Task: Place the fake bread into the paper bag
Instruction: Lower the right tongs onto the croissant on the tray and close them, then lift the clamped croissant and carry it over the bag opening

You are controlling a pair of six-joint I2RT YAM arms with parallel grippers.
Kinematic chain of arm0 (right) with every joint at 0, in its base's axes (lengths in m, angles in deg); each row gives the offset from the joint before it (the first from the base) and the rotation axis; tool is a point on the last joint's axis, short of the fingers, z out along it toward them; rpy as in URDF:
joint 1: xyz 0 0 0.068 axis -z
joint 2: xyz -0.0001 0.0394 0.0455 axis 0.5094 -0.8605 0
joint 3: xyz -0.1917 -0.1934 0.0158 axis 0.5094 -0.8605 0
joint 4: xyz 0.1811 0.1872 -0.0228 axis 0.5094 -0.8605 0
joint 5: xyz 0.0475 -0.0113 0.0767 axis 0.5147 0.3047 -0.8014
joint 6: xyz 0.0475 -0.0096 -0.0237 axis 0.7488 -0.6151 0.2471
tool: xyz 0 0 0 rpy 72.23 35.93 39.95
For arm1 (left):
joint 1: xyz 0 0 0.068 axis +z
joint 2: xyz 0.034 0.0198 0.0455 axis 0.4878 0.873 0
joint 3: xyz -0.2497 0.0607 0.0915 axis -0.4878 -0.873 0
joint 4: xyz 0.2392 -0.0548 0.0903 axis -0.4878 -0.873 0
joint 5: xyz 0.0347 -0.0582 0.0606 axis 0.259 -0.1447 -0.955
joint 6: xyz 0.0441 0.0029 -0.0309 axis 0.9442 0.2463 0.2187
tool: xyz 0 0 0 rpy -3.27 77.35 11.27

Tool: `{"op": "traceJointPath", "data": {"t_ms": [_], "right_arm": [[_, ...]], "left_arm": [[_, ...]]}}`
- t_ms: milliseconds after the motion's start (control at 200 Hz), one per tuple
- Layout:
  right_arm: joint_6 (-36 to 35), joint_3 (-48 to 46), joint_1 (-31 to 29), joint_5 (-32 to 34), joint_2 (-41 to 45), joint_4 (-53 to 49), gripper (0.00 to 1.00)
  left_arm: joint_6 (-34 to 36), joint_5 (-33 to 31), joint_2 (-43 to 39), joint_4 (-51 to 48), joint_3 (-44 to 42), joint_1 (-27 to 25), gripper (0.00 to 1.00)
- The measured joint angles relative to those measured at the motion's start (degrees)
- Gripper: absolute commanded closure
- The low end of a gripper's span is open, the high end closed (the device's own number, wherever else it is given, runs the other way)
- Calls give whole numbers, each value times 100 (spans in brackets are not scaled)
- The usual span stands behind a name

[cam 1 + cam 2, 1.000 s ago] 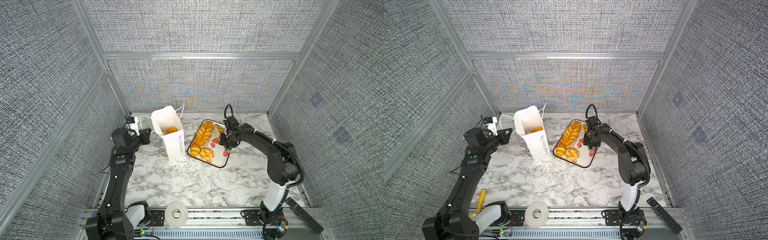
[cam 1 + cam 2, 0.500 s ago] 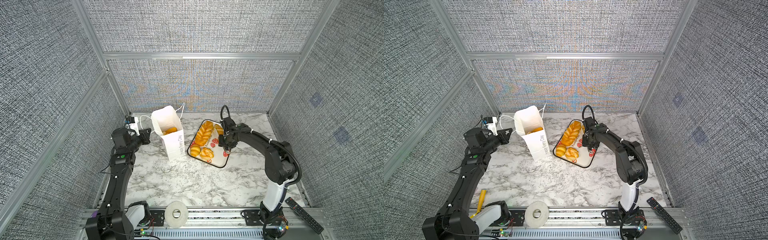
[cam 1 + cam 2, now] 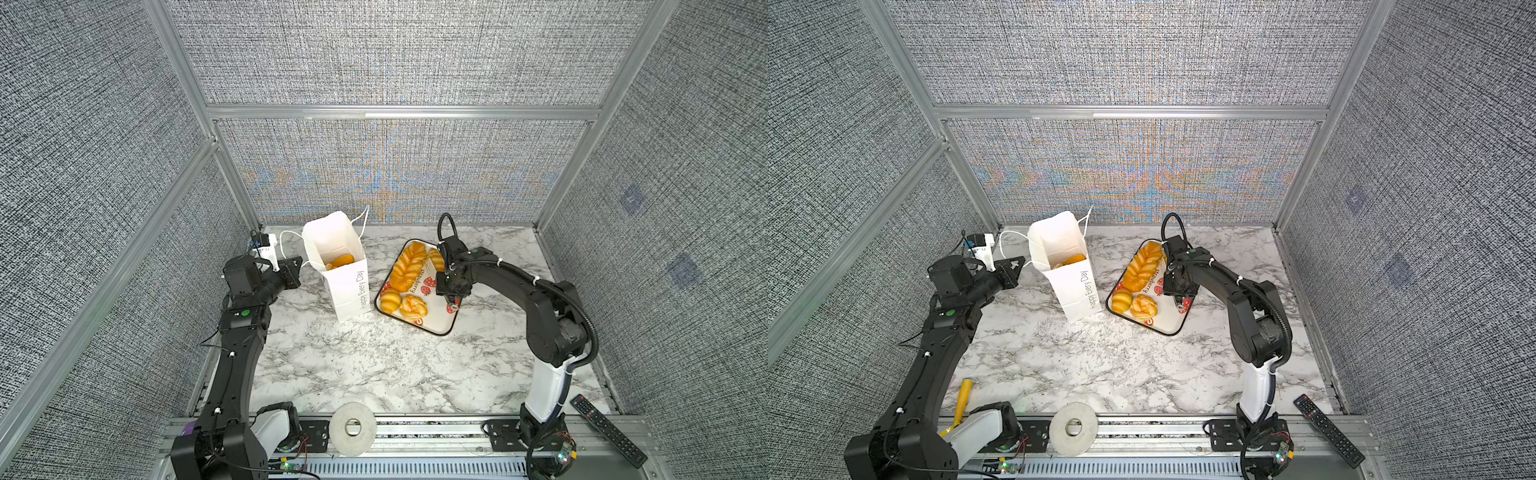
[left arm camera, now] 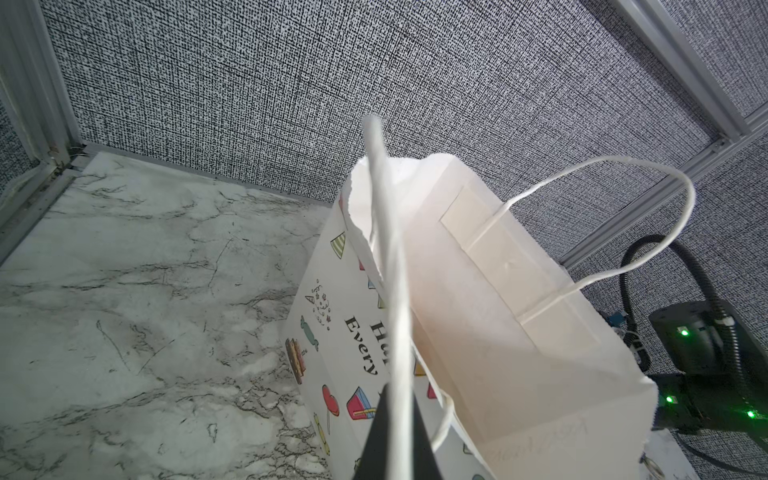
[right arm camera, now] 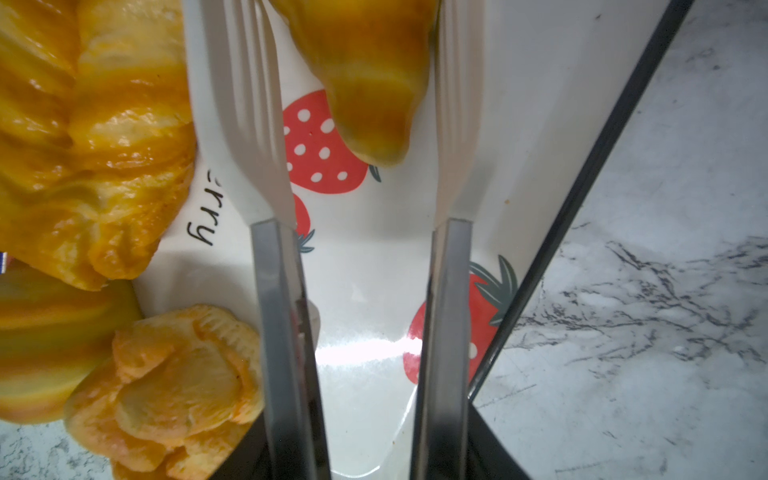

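A tape roll sits on the near rail. Farther back, mid-right, the right gripper is clamped on a fake bread roll at the strawberry tray's far end. The paper bag stands left of the tray, pastries inside. The left gripper is pinched tight on its cord handle.

Bag walls hide most of bread inside; count unclear in both top views.
Croissant: cut off at picture's edge, like tips of right fingers; whether they press it, cannot tell.
Loaf: blurred, runs out of frame.
Left gripper: only dark tip shows, rest cut off.
Cord: blurred near lens, covers part of lettering.
Scoop: lower end behind arm base.
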State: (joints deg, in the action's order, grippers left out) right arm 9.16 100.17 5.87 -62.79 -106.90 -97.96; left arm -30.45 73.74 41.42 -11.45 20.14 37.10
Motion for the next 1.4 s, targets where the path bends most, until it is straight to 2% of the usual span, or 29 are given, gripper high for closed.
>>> {"op": "traceJointPath", "data": {"t_ms": [175, 290, 815, 1045, 1396], "right_arm": [[-9, -4, 2, 103, 103, -4, 68], [-24, -59, 4, 140, 190, -15, 71], [-42, -251, 4, 232, 1082, -46, 72], [-37, -525, 4, -210, 1908, 188, 72], [-33, -562, -114, -713, 2667, 522, 71]], "left_arm": [[2, 0, 0, 0, 0, 0, 100], [2, 0, 0, 0, 0, 0, 100], [2, 0, 4, 0, 0, 0, 100], [2, 0, 13, 0, 0, 0, 100], [2, 0, 17, 0, 0, 0, 100]]}}
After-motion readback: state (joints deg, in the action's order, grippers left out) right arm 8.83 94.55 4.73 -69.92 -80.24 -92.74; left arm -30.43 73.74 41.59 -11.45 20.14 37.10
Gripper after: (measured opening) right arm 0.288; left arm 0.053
